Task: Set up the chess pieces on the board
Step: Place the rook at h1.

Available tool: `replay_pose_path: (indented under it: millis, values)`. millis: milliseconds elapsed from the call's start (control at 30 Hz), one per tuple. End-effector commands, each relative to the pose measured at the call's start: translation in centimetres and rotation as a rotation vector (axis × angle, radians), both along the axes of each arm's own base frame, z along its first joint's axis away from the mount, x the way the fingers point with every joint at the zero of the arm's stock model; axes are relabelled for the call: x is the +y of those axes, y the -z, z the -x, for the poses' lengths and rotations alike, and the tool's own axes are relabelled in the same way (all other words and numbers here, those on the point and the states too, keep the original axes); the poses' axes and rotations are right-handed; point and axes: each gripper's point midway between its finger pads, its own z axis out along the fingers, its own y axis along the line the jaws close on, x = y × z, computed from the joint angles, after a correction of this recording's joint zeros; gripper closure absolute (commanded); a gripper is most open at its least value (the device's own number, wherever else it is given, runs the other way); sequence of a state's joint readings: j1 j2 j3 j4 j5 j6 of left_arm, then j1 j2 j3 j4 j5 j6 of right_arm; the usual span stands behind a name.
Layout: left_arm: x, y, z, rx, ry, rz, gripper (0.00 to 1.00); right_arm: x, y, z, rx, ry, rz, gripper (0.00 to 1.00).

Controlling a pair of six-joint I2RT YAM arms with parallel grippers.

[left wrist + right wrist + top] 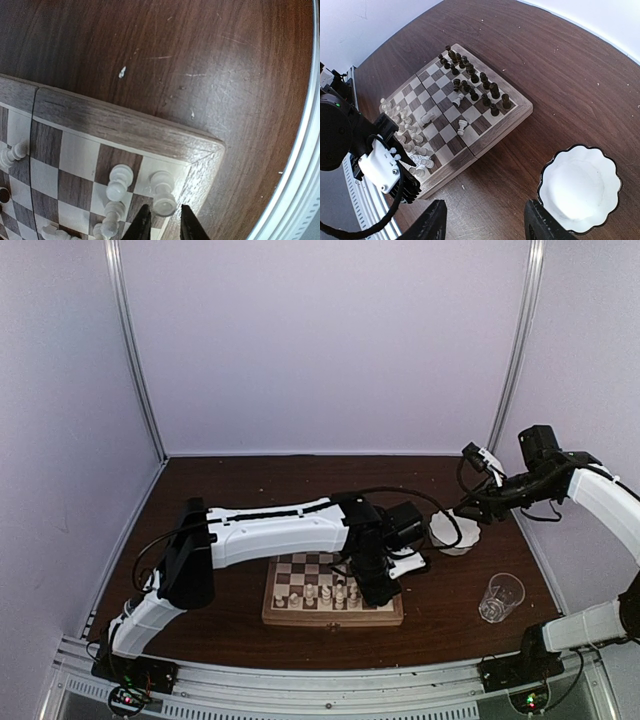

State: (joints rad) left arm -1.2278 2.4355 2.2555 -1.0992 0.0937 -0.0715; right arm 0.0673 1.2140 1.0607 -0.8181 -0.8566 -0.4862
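left gripper (164,222): jaws a narrow gap apart, dark fingertips (142,224) low over the board's corner. a white piece (164,192) stands upright on the corner square, its top right at the gap. whether the tips touch it cannot be told.

neighbouring white pieces (119,181): upright on the next squares along the same edge, just beside the corner one.

board (120,125): wooden, checked light and dark, wide tan border. it lies flat on the dark wood table (560,65), between the two arms.

dark pieces (470,75): grouped in rows along the side far from the left arm. the white ranks (405,130) crowd the opposite side, and a few white ones sit apart on the middle squares.

right gripper (487,222): jaws spread wide, nothing between the fingers (434,222), held above bare table well apart from the board.

white scalloped bowl (580,187): just beside the right finger, dark-rimmed.

clear cup (500,597): upright on the table, near the right arm.
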Motion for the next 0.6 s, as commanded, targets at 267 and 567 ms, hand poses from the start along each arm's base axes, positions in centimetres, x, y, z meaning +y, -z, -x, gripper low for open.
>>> replay_pose_path:
  millis: [267, 567]
  values:
    - [-1.8, -6.1, 0.7, 0.024, 0.000, 0.151, 0.76, 0.1, -0.1, 0.1, -0.006, -0.012, -0.010, 0.45]
    - [2.0, -12.2, -6.5, -0.050, -0.224, 0.262, 0.70, 1.0, 0.5, -0.3, 0.008, -0.044, 0.023, 0.47]
